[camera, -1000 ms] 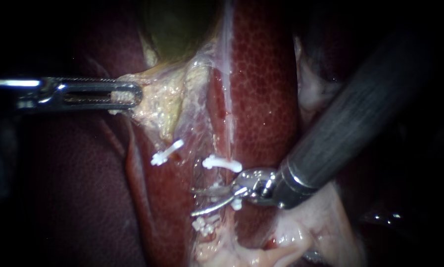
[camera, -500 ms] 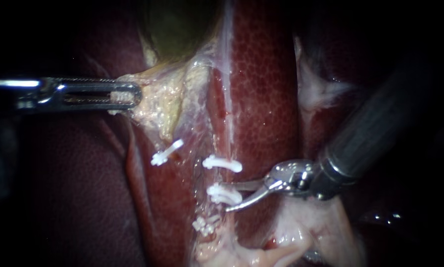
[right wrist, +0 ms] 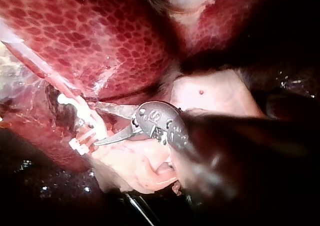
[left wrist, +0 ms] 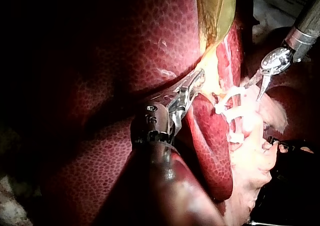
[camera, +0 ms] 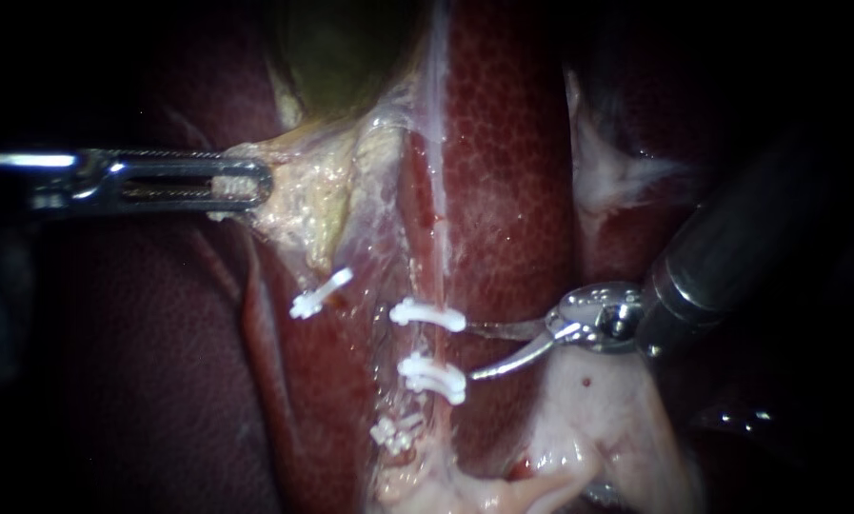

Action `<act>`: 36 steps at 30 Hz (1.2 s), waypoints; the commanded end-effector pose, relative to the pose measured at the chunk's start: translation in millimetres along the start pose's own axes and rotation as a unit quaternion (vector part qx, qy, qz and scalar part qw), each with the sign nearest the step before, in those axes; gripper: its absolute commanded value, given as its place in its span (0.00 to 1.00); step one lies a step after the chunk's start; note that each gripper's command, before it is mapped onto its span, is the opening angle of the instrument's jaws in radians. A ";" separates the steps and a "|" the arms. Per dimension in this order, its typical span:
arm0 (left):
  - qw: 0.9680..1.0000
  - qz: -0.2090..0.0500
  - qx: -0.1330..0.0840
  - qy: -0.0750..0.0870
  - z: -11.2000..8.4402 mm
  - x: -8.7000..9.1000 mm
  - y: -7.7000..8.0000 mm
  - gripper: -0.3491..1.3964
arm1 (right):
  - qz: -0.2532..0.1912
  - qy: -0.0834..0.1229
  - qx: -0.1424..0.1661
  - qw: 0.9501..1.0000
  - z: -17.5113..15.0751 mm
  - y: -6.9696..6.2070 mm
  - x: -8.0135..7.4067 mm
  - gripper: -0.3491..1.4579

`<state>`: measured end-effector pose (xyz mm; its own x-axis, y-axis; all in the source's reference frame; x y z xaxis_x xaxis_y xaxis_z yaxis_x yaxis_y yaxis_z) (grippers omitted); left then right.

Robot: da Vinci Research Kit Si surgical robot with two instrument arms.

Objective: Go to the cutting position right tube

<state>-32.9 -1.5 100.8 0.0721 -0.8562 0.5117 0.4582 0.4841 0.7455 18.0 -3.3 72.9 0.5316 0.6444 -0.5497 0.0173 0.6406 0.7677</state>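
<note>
– Endoscope view: where lies the right tube (camera: pixel 432 345)?
– On the liver (camera: pixel 512 190), carrying one clip above and two close together below; the right instrument (camera: pixel 470 352), jaws apart, sits just beside the span between them. The left instrument (camera: pixel 253 181) clamps pale tissue (camera: pixel 312 200) below the gallbladder (camera: pixel 341 48).

The shaft of our left tool (camera: pixel 244 181) comes in level from the left. Its long slotted jaws lie pressed together, clamped on a fold of pale tissue (camera: pixel 288 205). The dark shaft of our right tool (camera: pixel 471 352) slants down from the upper right. Its wrist is bent leftward, and its two thin curved jaws stand spread with a clear gap, gripping nothing.
</note>
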 end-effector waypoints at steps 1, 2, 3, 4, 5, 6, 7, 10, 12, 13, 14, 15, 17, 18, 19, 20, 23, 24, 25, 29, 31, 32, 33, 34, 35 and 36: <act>1.000 0.000 0.000 0.000 0.0 0.0 0.0 0.00 | 0.001 0.000 -0.001 1.000 0.3 0.1 0.0 0.85; 1.000 0.000 0.000 0.000 0.0 0.0 0.0 0.00 | 0.001 0.000 -0.002 1.000 0.6 0.1 0.1 0.85; 1.000 0.000 0.000 0.000 0.0 0.0 0.0 0.00 | 0.001 0.000 -0.002 1.000 0.9 0.2 0.1 0.85; 1.000 0.000 0.000 0.000 0.0 0.0 0.0 0.00 | 0.000 -0.001 -0.004 1.000 1.2 0.2 0.2 0.85; 1.000 0.000 0.000 0.000 0.0 0.0 0.0 0.00 | 0.000 0.001 -0.004 1.000 1.6 0.2 0.2 0.85; 1.000 0.000 0.000 0.000 0.0 0.0 0.0 0.00 | 0.000 0.002 -0.004 1.000 2.0 0.2 0.3 0.85; 1.000 0.000 0.000 0.000 0.0 0.0 0.0 0.00 | 0.000 0.003 -0.005 1.000 2.3 0.2 0.3 0.85; 1.000 0.000 0.000 0.000 0.0 0.0 0.0 0.00 | 0.000 0.003 -0.005 1.000 3.5 0.2 0.2 0.85; 1.000 0.000 0.000 0.000 0.1 0.0 0.0 0.00 | -0.001 0.004 0.000 1.000 4.2 0.2 0.1 0.85; 1.000 0.000 0.000 0.000 0.1 0.0 0.0 0.00 | -0.001 0.003 0.004 1.000 4.5 0.2 0.1 0.85; 1.000 0.000 0.000 0.000 0.1 0.0 0.0 0.00 | -0.002 0.004 0.009 1.000 4.7 0.2 0.1 0.85; 1.000 0.000 0.000 0.000 0.1 0.0 0.0 0.00 | -0.001 0.006 0.016 1.000 4.9 0.2 0.2 0.86; 1.000 0.000 0.000 0.000 0.1 0.0 0.0 0.00 | -0.002 0.007 0.033 0.999 5.2 0.1 0.4 0.86; 1.000 0.000 0.000 0.000 0.1 0.0 0.0 0.00 | -0.002 0.011 0.037 0.999 5.3 0.0 0.5 0.86; 1.000 0.000 0.000 0.000 0.1 0.0 0.0 0.00 | -0.002 0.015 0.041 0.999 5.4 -0.1 0.6 0.86; 1.000 0.000 0.000 0.000 0.1 0.0 0.0 0.00 | -0.002 0.019 0.047 0.999 5.5 -0.2 0.7 0.86; 1.000 0.000 0.000 0.000 0.1 0.0 0.0 0.00 | 0.000 0.033 0.065 0.997 5.8 -0.6 1.1 0.86; 1.000 0.000 0.000 0.000 0.1 0.0 0.0 0.00 | 0.002 0.035 0.070 0.997 6.0 -0.8 1.2 0.86; 1.000 0.000 0.000 0.000 0.1 0.0 0.0 0.00 | 0.004 0.037 0.074 0.997 6.1 -0.9 1.3 0.86; 1.000 0.000 0.000 0.000 0.1 0.0 0.0 0.00 | 0.014 0.043 0.092 0.995 6.3 -1.5 1.5 0.86; 1.000 0.000 0.000 0.000 0.1 0.0 0.0 0.00 | 0.016 0.043 0.100 0.994 6.5 -1.7 1.6 0.86; 1.000 0.000 0.000 0.000 0.1 0.0 0.0 0.00 | 0.016 0.043 0.102 0.994 6.6 -1.8 1.6 0.86; 1.000 0.000 0.000 0.000 0.1 0.0 0.0 0.00 | 0.018 0.042 0.103 0.994 6.7 -1.9 1.6 0.86; 1.000 0.000 0.000 0.000 0.1 0.0 0.0 0.00 | 0.020 0.039 0.107 0.993 6.8 -2.0 1.5 0.86; 1.000 0.000 0.000 0.000 0.1 0.0 0.0 0.00 | 0.022 0.039 0.108 0.993 6.9 -2.0 1.4 0.86; 1.000 0.000 0.000 0.000 0.1 0.0 0.0 0.00 | 0.023 0.037 0.109 0.993 7.1 -2.0 1.3 0.86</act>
<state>-33.0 -1.5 100.9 0.0719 -0.8560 0.5119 0.4588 0.4841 0.7451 24.7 -6.7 73.0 0.4719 0.7043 -0.5304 0.1846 0.5093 0.8405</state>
